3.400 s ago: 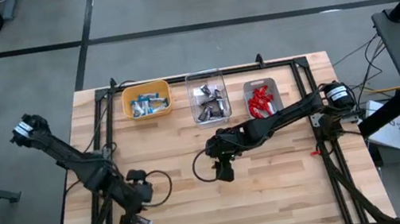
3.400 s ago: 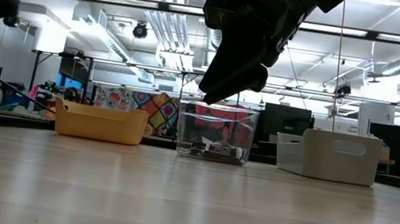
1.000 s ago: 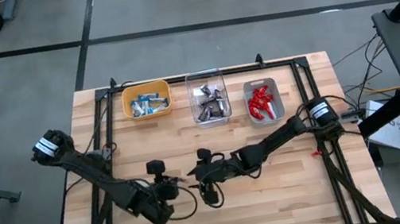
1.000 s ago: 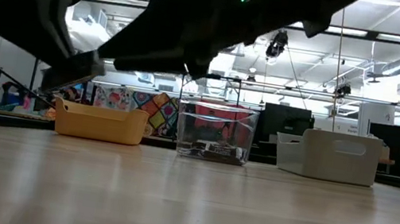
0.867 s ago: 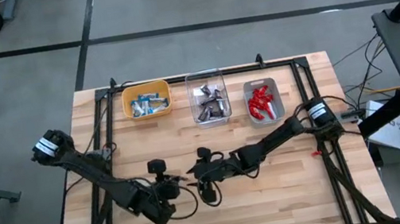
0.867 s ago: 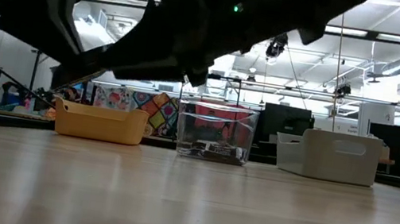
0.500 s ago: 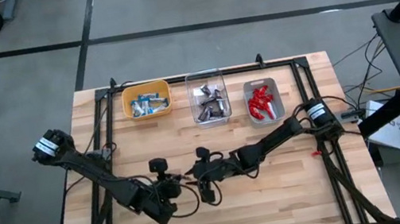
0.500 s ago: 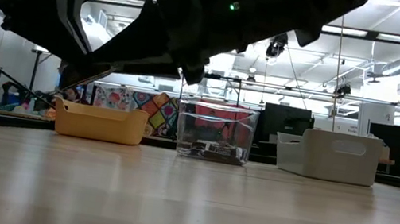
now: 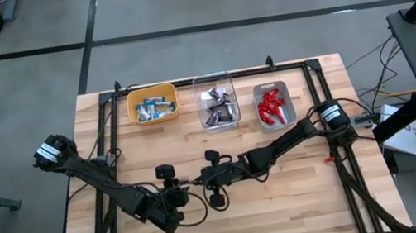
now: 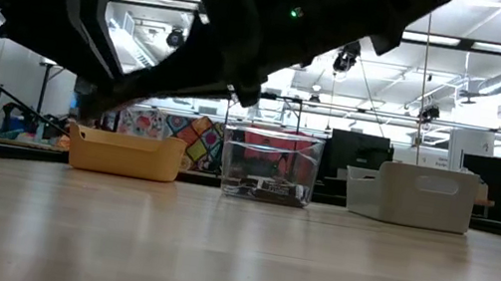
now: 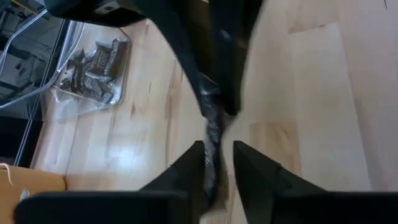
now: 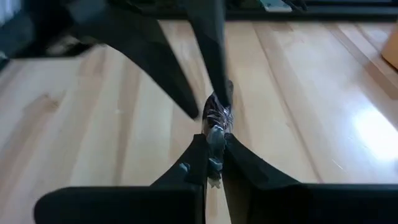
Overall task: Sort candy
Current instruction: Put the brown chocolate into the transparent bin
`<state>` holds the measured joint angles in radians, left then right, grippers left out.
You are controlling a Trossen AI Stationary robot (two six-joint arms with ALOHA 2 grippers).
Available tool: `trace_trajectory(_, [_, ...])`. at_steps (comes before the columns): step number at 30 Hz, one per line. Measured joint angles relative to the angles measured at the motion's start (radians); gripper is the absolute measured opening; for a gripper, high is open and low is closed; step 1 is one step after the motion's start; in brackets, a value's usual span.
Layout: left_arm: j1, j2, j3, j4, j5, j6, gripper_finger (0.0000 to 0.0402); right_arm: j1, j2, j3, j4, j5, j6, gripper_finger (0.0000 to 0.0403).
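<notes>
One dark brown candy with silvery ends [image 12: 217, 115] is held above the middle of the table, where my two grippers meet tip to tip. My right gripper [image 12: 214, 142] comes from the table's right and is shut on it. My left gripper [image 11: 219, 152] comes from the left. Its fingers stand on either side of the candy's other end [image 11: 210, 146], with a gap showing beside the candy. In the high view the left gripper [image 9: 187, 189] and the right gripper [image 9: 200, 184] nearly touch. My right gripper pinches one end of the candy [image 12: 215, 134] between its two fingers, coming level from the table's right, along the candy. The candy is lifted clear of the table and sticks out past the fingertips toward my left gripper. My left gripper has the candy's other end lying against one finger [image 11: 194, 167]. The other finger stands off it.
Three bins stand in a row at the far edge: a yellow one [image 9: 153, 105] with blue-and-white sweets, a clear one [image 9: 217, 107] with brown sweets and a grey one [image 9: 274, 104] with red sweets. Bare wood lies beneath and around the grippers.
In the last second both grippers have stayed tip to tip over the table's middle. Before that, my left gripper came in from the near left and my right gripper came toward the left to meet it.
</notes>
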<state>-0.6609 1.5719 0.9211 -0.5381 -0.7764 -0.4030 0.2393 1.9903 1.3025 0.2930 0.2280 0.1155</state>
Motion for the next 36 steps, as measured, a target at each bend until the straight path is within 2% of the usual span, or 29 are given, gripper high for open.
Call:
trace_trajectory(6, [0.000,-0.011,0.000,-0.057,-0.002,0.011,0.0119,-0.029,-0.089,0.000,-0.193,0.005,-0.002,0.0020])
trace_trajectory(9, [0.000,-0.028,0.000,-0.103,-0.004,0.012,0.0136,-0.051,-0.166,0.000,-0.323,0.041,-0.014,0.0020])
trace_trajectory(14, [0.000,-0.083,0.000,-0.114,-0.097,0.070,0.0140,-0.122,-0.316,0.000,-0.488,0.112,-0.028,0.0021])
trace_trajectory(19, [0.000,-0.176,-0.020,-0.068,-0.124,0.186,0.0126,-0.252,-0.420,0.000,-0.596,0.114,0.030,0.0022])
trace_trajectory(24, [0.000,-0.316,-0.123,0.122,-0.108,0.348,0.0107,-0.418,-0.433,0.000,-0.663,0.080,0.032,0.0022])
trace_trajectory(28, [0.003,-0.436,-0.234,0.333,-0.017,0.446,0.0094,-0.528,-0.399,-0.001,-0.655,0.003,0.022,0.0022])
trace_trajectory(33, [0.002,-0.561,-0.339,0.565,0.126,0.557,0.0083,-0.592,-0.346,-0.001,-0.613,0.000,0.014,0.0022])
trace_trajectory(36, [0.002,-0.631,-0.380,0.605,0.135,0.606,0.0080,-0.600,-0.315,-0.001,-0.559,-0.001,-0.002,0.0027])
